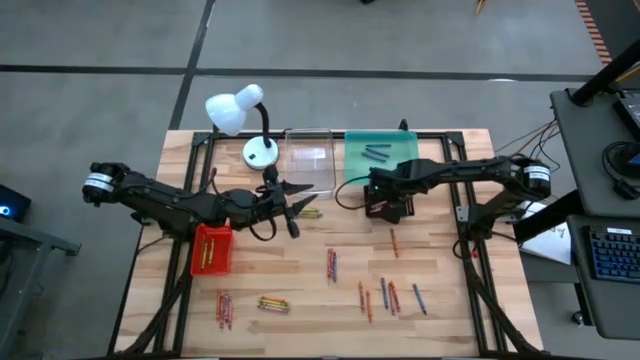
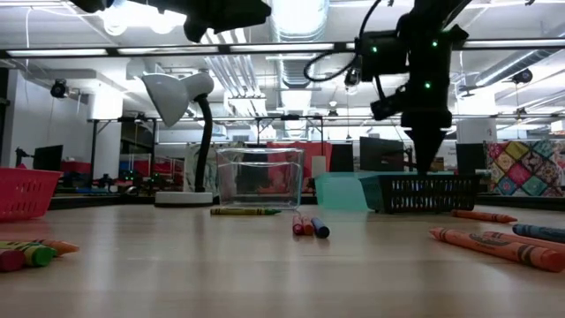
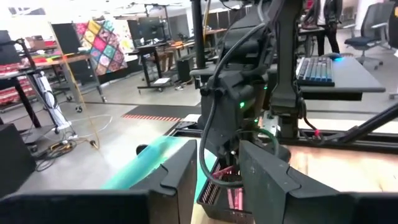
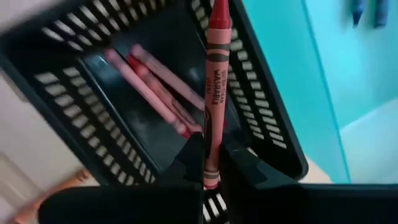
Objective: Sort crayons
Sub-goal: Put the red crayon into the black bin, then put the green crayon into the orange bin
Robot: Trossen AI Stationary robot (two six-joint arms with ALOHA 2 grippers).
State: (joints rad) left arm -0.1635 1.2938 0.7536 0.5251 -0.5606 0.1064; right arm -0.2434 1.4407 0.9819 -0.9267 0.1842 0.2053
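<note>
The right gripper (image 4: pixel 211 163) hangs over the black tray (image 4: pixel 81 106) — jaws clamped on a red crayon (image 4: pixel 215 93). More red crayons (image 4: pixel 152 93) lie inside. The left gripper (image 3: pixel 217 177), jaws apart and empty, hovers beside the red tray (image 1: pixel 212 250); other crayons (image 1: pixel 390 296) lie scattered on the worktop (image 1: pixel 300 290).

Level across the wooden table (image 2: pixel 265 265): crayons (image 2: pixel 309 227) scattered near and far, white desk lamp (image 2: pixel 181 106), clear tray (image 2: pixel 260 177), black basket (image 2: pixel 424 192) (dark arm descending into it), red basket (image 2: pixel 25 193).

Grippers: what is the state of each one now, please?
Left gripper: open, holding nothing.
Right gripper: shut on a red crayon, above the black tray.
</note>
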